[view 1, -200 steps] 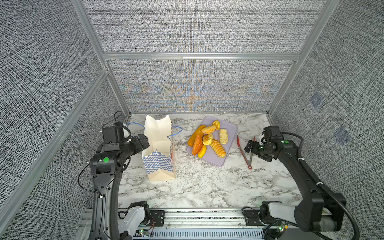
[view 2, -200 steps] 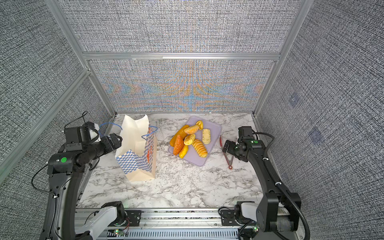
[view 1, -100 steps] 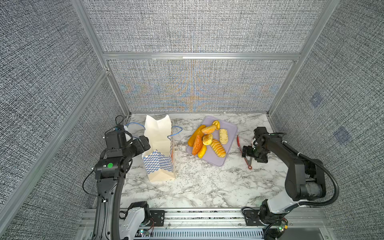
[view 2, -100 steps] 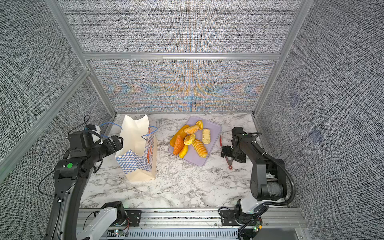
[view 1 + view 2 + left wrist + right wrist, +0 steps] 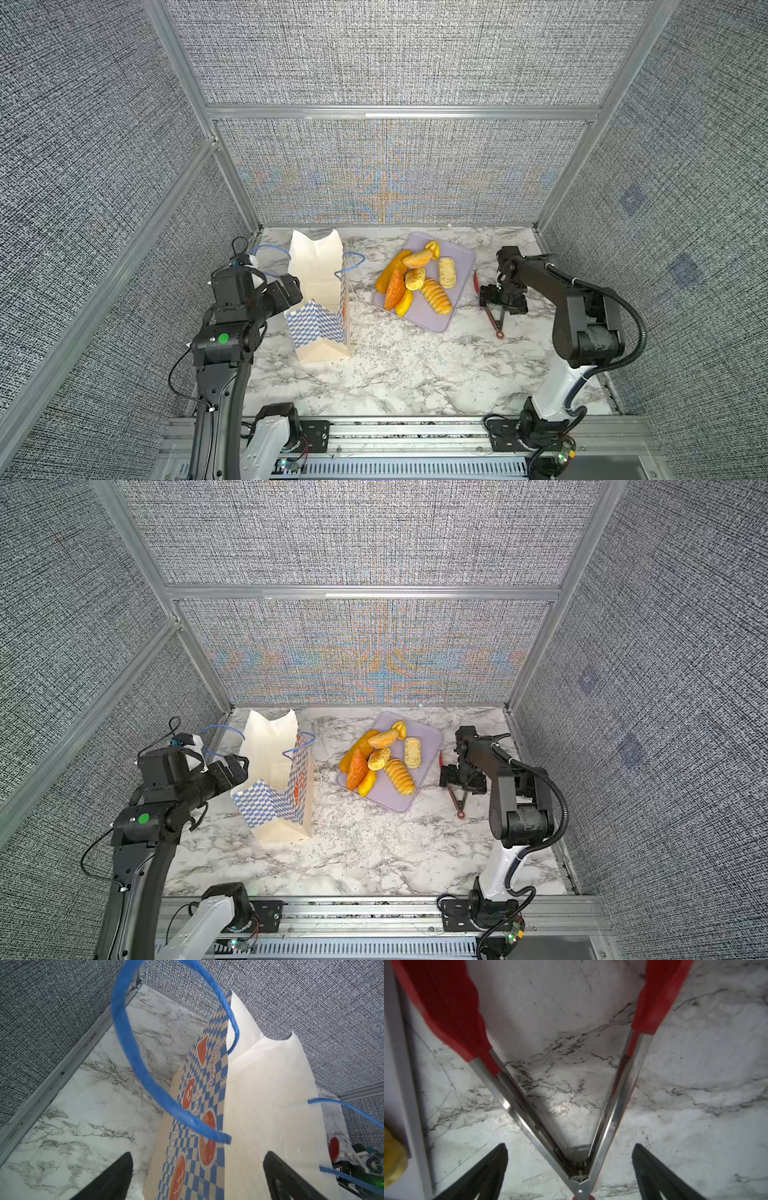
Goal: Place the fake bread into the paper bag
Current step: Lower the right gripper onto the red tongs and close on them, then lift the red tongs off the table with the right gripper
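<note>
Several glossy golden fake bread point(image 5: 415, 278) point(image 5: 382, 758) pieces lie on a lavender tray point(image 5: 432, 320) point(image 5: 395, 800) in both top views. The checkered paper bag point(image 5: 316, 328) point(image 5: 270, 808) point(image 5: 259, 1105) stands upright with its mouth open, left of the tray. My left gripper point(image 5: 293, 289) point(image 5: 235, 769) point(image 5: 197, 1153) is open, with one finger on each side of the bag's left wall near its rim. My right gripper point(image 5: 500, 297) point(image 5: 461, 779) point(image 5: 570, 1145) is open low over the red tongs point(image 5: 494, 320) point(image 5: 457, 802) point(image 5: 612, 1105). Its fingers stand on either side of the hinge end without touching.
The bag's blue cord handle point(image 5: 128, 1043) loops up in front of the left wrist camera. The tray's edge and a yellow bread piece point(image 5: 392, 1157) sit close beside the tongs. Grey walls enclose the marble table point(image 5: 415, 374) on three sides.
My right gripper has come down and shifted left over the tongs, and its arm has folded. The left gripper has stayed almost still at the bag's wall.
</note>
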